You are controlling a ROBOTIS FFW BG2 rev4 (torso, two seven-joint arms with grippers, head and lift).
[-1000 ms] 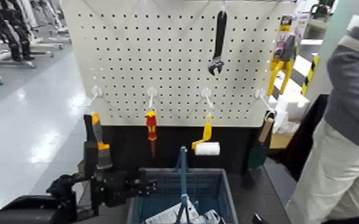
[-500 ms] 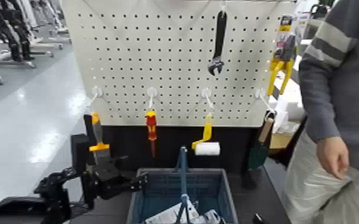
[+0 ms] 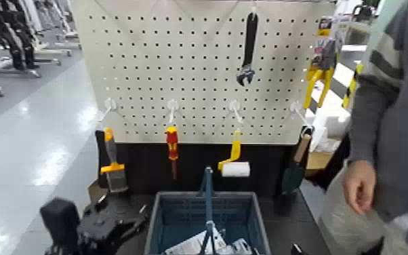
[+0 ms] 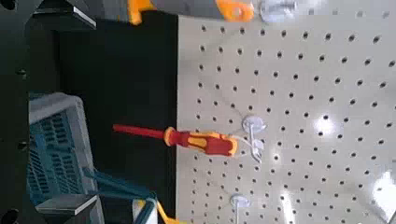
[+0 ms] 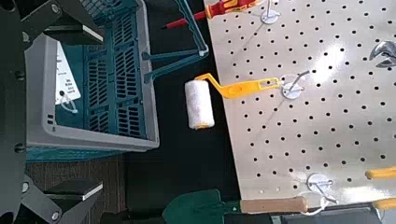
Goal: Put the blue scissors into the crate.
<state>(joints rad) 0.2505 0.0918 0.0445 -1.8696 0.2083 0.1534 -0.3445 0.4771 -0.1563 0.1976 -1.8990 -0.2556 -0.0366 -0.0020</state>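
Empty and spread wide, the left claw (image 3: 141,219) best backs off without snagging the crate (image 3: 179,194) beside it, where a white card (image 3: 188,243), probably the blue scissors' packaging, lies; the right claw (image 5: 77,114) waits open across the crate.

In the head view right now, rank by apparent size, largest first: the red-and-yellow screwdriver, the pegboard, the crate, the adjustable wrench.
1. Pegboard
2. Crate
3. Adjustable wrench
4. Red-and-yellow screwdriver
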